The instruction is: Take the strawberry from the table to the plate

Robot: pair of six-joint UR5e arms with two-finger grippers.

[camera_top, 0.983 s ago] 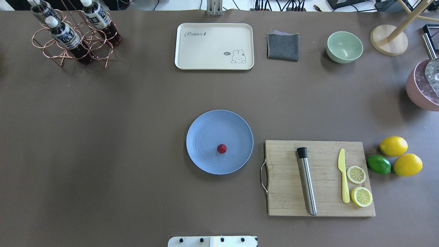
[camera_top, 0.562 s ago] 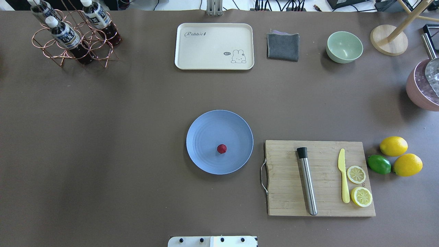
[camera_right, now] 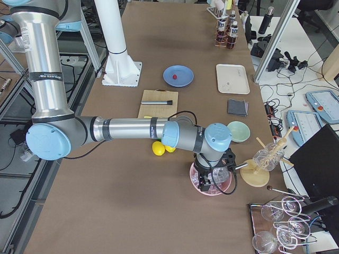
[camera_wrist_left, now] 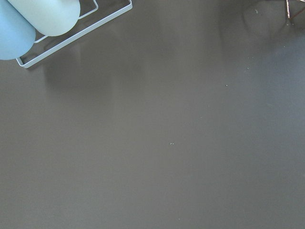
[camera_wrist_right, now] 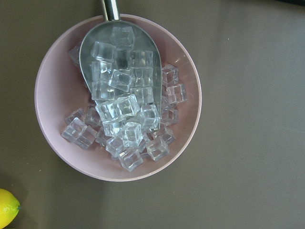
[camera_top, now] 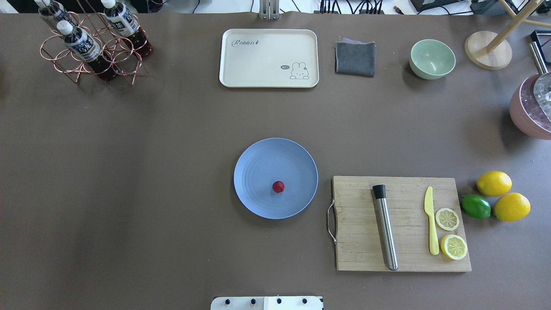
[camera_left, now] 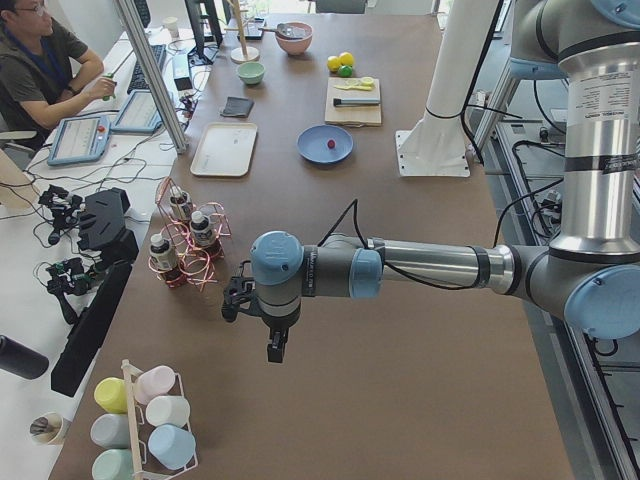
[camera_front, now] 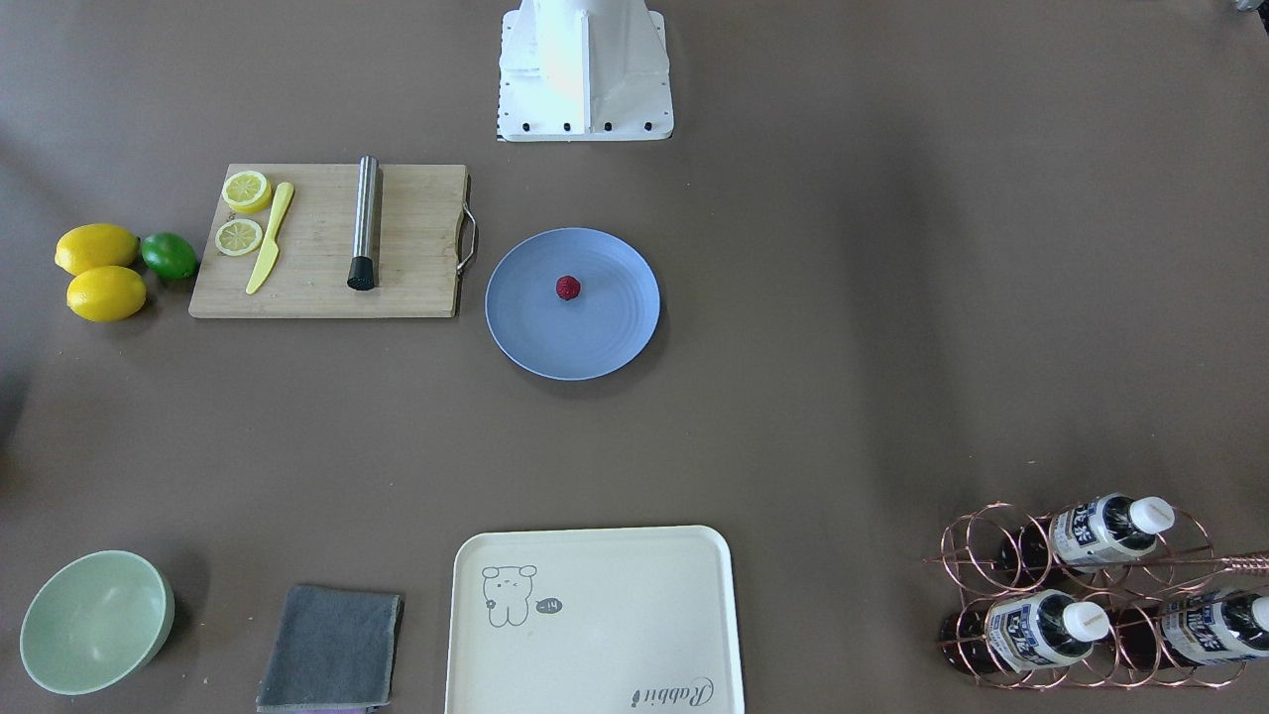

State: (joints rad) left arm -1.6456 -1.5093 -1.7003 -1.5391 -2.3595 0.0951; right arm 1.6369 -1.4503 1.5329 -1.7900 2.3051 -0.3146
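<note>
Overhead exterior: the table (camera_top: 129, 172) fills the frame, the plate (camera_top: 258, 159) at its centre. The left gripper (camera_left: 277, 348), low in the exterior left view, and the right gripper (camera_right: 207, 182), over a pink bowl (camera_wrist_right: 50, 95), show only side-on; whether they are spread or pressed together, I cannot tell. The strawberry (camera_top: 278, 187) lies on the plate, just below its middle.

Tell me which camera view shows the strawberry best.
The overhead exterior view: the strawberry sits unobstructed and largest, on the plate. The front-facing view shows it clearly too, a bit smaller. Both side views show only a red speck. The wrist views miss it.
</note>
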